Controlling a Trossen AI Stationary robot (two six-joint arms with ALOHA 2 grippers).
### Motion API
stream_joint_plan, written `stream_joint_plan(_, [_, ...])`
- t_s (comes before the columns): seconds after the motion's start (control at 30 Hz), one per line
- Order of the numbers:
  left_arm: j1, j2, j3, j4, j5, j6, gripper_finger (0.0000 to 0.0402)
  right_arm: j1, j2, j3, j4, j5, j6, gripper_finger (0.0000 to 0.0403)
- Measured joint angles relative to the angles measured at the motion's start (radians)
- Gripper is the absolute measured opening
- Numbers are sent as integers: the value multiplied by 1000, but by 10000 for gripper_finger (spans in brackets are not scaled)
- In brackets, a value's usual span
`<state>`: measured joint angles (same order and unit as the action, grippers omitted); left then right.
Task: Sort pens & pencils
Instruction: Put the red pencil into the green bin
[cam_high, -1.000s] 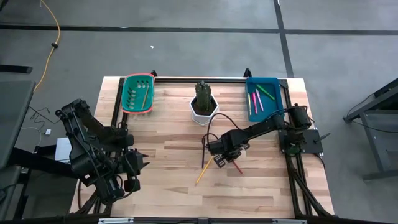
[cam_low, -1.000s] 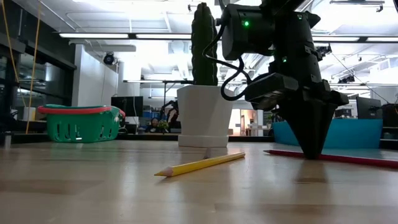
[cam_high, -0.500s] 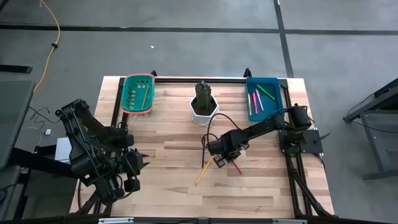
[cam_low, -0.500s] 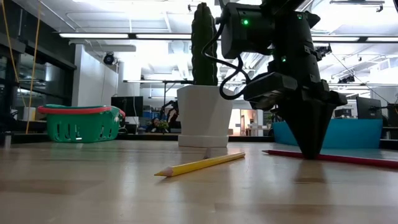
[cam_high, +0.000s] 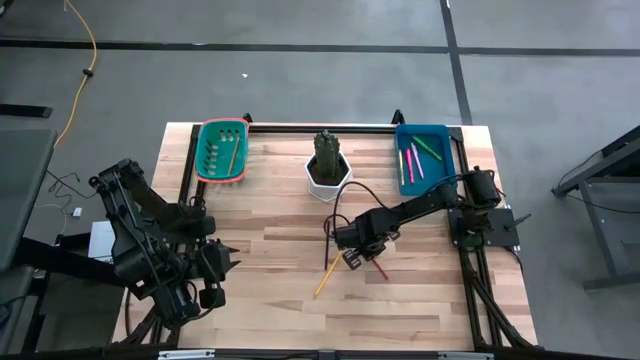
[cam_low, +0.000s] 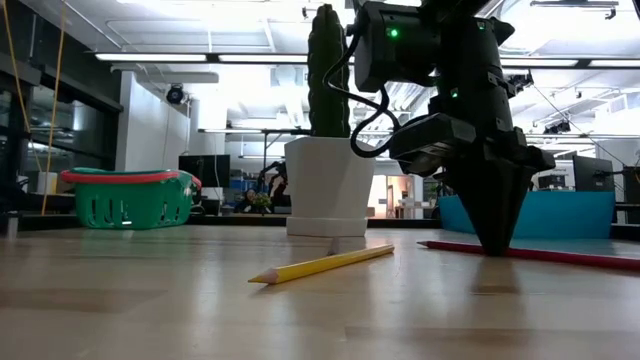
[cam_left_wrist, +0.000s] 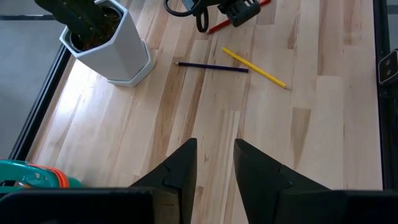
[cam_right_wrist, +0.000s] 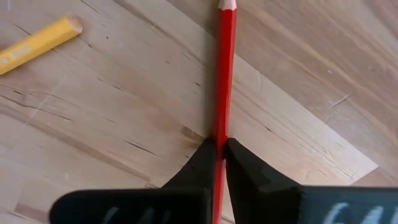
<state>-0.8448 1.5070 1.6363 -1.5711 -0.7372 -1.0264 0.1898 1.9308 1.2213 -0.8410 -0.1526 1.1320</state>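
Observation:
A red pencil (cam_right_wrist: 224, 74) lies flat on the wooden table, and my right gripper (cam_right_wrist: 219, 146) is shut on it near the table's middle (cam_high: 362, 256). A yellow pencil (cam_high: 324, 281) and a dark pencil (cam_high: 327, 246) lie loose just left of it. Pink and green pens (cam_high: 411, 160) rest in the blue tray (cam_high: 446, 160) at the far right. The green basket (cam_high: 210, 152) at the far left holds one pencil (cam_high: 232, 155). My left gripper (cam_left_wrist: 214, 152) waits open above the near left part of the table. My right gripper pinches the red pencil's shaft (cam_right_wrist: 222, 127) between its two fingers, some way back from the sharpened tip (cam_right_wrist: 227, 5). The fingers come from above, pointing down, and lie across the pencil. The pencil rests flat on the table (cam_low: 560, 253).
A white pot with a green cactus (cam_high: 327, 172) stands at the far middle, between basket and tray. A black cable (cam_high: 345, 195) loops from the right arm over the table. Bare wood lies along the near edge.

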Motion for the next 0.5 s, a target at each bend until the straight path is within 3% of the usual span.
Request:
stream_joint_plan(0.2, [0,0,0,0,0,1,95,0,1,13,10,8,-15,8])
stream_joint_plan(0.5, [0,0,0,0,-16,0,95,0,2,169,0,77,-80,7])
